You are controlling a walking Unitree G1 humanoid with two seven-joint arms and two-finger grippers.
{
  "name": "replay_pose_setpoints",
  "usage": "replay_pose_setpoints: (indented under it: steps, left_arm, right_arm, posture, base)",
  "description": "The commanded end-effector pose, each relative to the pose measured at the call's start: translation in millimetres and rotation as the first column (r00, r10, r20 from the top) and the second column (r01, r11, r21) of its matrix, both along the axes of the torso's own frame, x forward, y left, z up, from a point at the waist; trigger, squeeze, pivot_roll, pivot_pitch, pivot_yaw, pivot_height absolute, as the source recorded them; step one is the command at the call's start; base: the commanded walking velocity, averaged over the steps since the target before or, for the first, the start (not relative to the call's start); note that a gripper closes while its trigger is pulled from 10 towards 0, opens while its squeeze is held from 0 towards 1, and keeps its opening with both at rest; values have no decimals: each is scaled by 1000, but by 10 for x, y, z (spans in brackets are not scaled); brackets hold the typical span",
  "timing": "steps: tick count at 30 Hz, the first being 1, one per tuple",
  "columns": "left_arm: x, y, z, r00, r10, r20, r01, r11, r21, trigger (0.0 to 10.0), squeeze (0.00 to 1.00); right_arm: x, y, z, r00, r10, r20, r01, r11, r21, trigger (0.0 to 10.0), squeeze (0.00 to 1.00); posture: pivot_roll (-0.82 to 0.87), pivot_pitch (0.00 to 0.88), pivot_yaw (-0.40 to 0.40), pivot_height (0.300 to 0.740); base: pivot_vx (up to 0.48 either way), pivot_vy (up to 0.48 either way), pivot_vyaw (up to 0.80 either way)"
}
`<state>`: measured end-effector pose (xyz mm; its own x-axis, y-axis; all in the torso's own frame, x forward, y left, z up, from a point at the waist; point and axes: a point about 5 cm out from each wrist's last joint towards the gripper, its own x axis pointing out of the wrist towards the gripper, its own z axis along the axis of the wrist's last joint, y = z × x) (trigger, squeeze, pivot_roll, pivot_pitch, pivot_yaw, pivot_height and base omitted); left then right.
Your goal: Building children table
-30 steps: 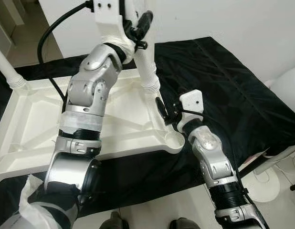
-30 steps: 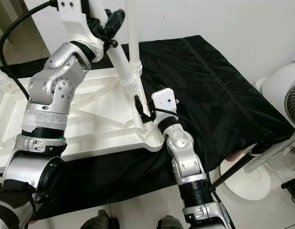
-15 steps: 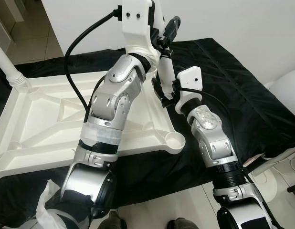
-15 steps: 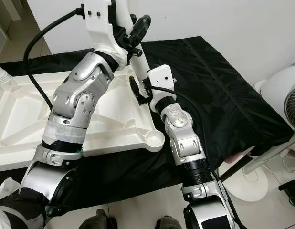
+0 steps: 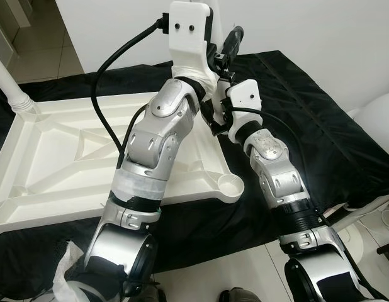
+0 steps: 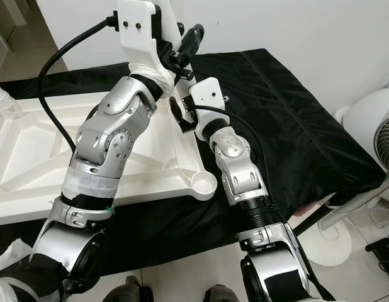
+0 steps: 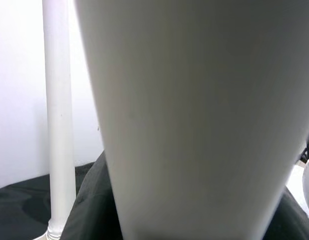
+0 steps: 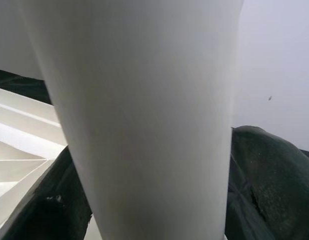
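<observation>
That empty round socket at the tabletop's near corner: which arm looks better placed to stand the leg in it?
Probably the right: its gripper is lower and its arm is beside the socket.

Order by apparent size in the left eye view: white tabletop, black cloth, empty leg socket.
1. black cloth, though arms and tabletop hide part of it
2. white tabletop, close to it in apparent size
3. empty leg socket

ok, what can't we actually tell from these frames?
- Leg base: eye views, hidden by the left gripper and right gripper; seated in the tabletop or not, can't tell.
- Finger contact on the leg: both wrist views, the white shaft is too close and blurred.
- Leg top: cut off by the upper edge.
- Second leg: left wrist view, top cut off.
- Fan: cut by the right edge.
</observation>
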<state>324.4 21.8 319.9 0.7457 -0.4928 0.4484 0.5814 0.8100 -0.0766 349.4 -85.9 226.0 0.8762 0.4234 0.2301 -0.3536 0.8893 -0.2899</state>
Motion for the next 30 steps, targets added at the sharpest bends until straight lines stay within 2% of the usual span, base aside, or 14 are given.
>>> replay_pose_setpoints:
  steps: [1, 6, 7, 8, 10, 11, 12, 13, 14, 26, 27, 28, 29, 30]
  left_arm:
    - [-71, -84, 27, 999, -42, 21, 42, 999, 12, 10000, 0]
    - [-99, -114, 18, 999, -44, 29, 43, 999, 22, 10000, 0]
    - [-108, -128, 16, 998, -47, 32, 46, 999, 27, 10000, 0]
    - [-114, -138, 15, 998, -49, 35, 48, 998, 31, 10000, 0]
    - [-117, -144, 14, 998, -50, 36, 49, 998, 32, 10000, 0]
    - [-117, -144, 14, 998, -50, 36, 49, 998, 32, 10000, 0]
    - [-119, -147, 13, 998, -51, 35, 50, 998, 33, 10000, 0]
    - [-119, -147, 13, 998, -51, 35, 50, 998, 33, 10000, 0]
    - [-121, -153, 11, 998, -52, 36, 50, 998, 35, 10000, 0]
    - [-130, -170, 11, 998, -51, 43, 49, 998, 51, 10000, 0]
    - [-136, -174, 17, 997, -50, 53, 47, 997, 60, 10000, 0]
    - [-136, -174, 17, 997, -50, 53, 47, 997, 60, 10000, 0]
    - [-140, -176, 21, 997, -49, 60, 45, 997, 66, 10000, 0]
    - [-140, -176, 21, 997, -49, 60, 45, 997, 66, 10000, 0]
  right_arm:
    - [6, 51, 54, 1000, 17, 21, -17, 1000, -4, 10000, 0]
    - [14, 70, 78, 999, 24, 33, -23, 1000, -18, 10000, 0]
    - [16, 74, 83, 999, 26, 35, -25, 999, -24, 8118, 0]
    - [18, 77, 85, 999, 28, 37, -27, 999, -31, 5373, 0]
    - [19, 80, 86, 999, 29, 38, -28, 999, -37, 4588, 0]
    - [19, 80, 86, 999, 29, 38, -28, 999, -37, 4588, 0]
    - [20, 82, 88, 999, 29, 40, -28, 999, -41, 2510, 0]
    - [20, 82, 88, 999, 29, 40, -28, 999, -41, 2510, 0]
    - [19, 91, 88, 998, 33, 45, -31, 998, -49, 0, 0]
    - [7, 120, 76, 998, 53, 45, -50, 997, -61, 0, 0]
    - [11, 112, 73, 998, 38, 45, -36, 998, -61, 3882, 0]
    - [11, 112, 73, 998, 38, 45, -36, 998, -61, 3882, 0]
    - [14, 105, 71, 999, 27, 45, -24, 998, -60, 10000, 0]
    - [14, 105, 71, 999, 27, 45, -24, 998, -60, 10000, 0]
  posture:
    - [-65, 0, 24, 740]
    - [-67, 0, 25, 740]
    - [-67, 0, 25, 740]
    - [-67, 0, 25, 740]
    - [-67, 0, 24, 740]
    - [-67, 0, 24, 740]
    - [-67, 0, 24, 740]
    - [-67, 0, 24, 740]
    - [-67, 0, 24, 740]
    - [-66, 0, 25, 740]
    - [-67, 0, 26, 740]
    - [-67, 0, 26, 740]
    - [-67, 0, 26, 740]
    - [-67, 0, 26, 740]
  base:
    - [0, 0, 0]
    - [0, 0, 0]
    - [0, 0, 0]
    - [0, 0, 0]
    - [0, 0, 0]
    - [0, 0, 0]
    - [0, 0, 0]
    - [0, 0, 0]
    - [0, 0, 0]
    - [0, 0, 0]
    - [0, 0, 0]
    - [0, 0, 0]
    - [0, 0, 0]
    - [0, 0, 0]
